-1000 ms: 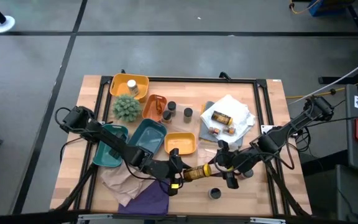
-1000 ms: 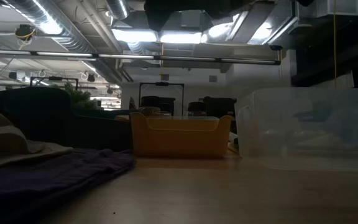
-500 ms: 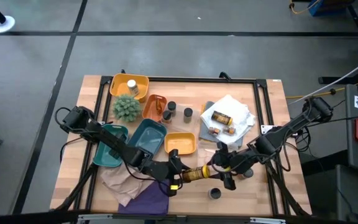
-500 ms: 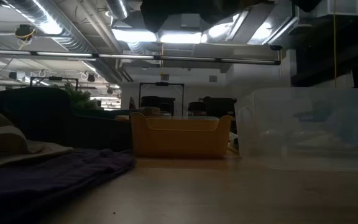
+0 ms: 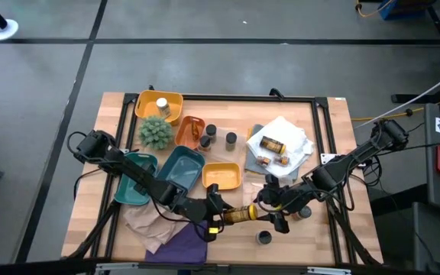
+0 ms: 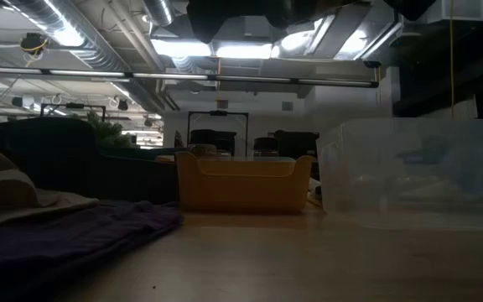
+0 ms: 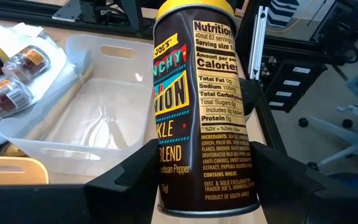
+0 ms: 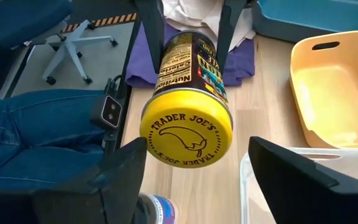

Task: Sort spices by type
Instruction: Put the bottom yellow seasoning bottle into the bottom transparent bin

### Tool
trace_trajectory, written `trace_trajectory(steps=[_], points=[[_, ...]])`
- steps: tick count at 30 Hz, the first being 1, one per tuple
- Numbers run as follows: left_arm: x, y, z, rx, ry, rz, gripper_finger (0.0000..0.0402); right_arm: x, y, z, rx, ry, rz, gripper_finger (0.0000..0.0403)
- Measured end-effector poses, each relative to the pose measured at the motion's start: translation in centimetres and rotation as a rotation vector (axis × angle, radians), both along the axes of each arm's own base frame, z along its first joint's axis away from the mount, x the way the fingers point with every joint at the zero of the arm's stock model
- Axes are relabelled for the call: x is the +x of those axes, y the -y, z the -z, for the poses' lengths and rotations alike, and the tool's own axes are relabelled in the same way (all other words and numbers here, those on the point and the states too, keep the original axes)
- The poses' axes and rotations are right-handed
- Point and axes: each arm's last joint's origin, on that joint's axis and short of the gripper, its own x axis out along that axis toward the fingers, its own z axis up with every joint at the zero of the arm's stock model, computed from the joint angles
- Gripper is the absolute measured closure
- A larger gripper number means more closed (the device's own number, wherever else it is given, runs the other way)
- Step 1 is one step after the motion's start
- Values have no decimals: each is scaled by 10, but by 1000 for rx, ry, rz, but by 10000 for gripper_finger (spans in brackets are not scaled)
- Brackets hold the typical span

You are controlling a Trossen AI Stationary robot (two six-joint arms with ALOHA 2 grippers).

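Observation:
A dark spice jar [image 5: 241, 212] with a yellow lid [image 8: 185, 133] lies level in the air above the table's near part, shut in my left gripper [image 5: 224, 214]. Its lid points toward the table's right. My right gripper [image 5: 270, 205] is open and faces that lid, with one finger [image 8: 104, 180] on each side of it and a gap between them. Other small jars stand by the orange tray [image 5: 210, 131], lie on a white cloth [image 5: 271, 144], and one sits in the far yellow tray [image 5: 161, 105]. My left gripper pinches the jar's bottom end [image 7: 185, 186] between its two fingers [image 7: 129, 180]. The fingers come level from the table's left and lie along the jar. The jar is lifted clear of the table and sticks straight out past the fingertips, lid end [image 7: 194, 6] away from the gripper.
Two teal trays [image 5: 180, 166], a yellow tray [image 5: 221, 176] and a clear tray [image 7: 79, 118] lie just beyond the grippers. A spiky green plant [image 5: 156, 132] stands farther left. A purple cloth [image 5: 183, 244] and a loose jar [image 5: 263, 238] lie at the near edge.
My right gripper has opened wider, staying about where it was by the jar's lid end. My left gripper has kept the jar about where it was.

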Motion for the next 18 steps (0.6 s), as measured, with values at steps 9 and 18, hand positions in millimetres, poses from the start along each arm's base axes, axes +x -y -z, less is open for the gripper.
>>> trace_trajectory(steps=[9,18], points=[[-2,2,0,6,-3,-1,196,0,0,0,2,3,-1,118],[-2,2,0,18,-10,3,196,1,0,0,1,2,-1,118]])
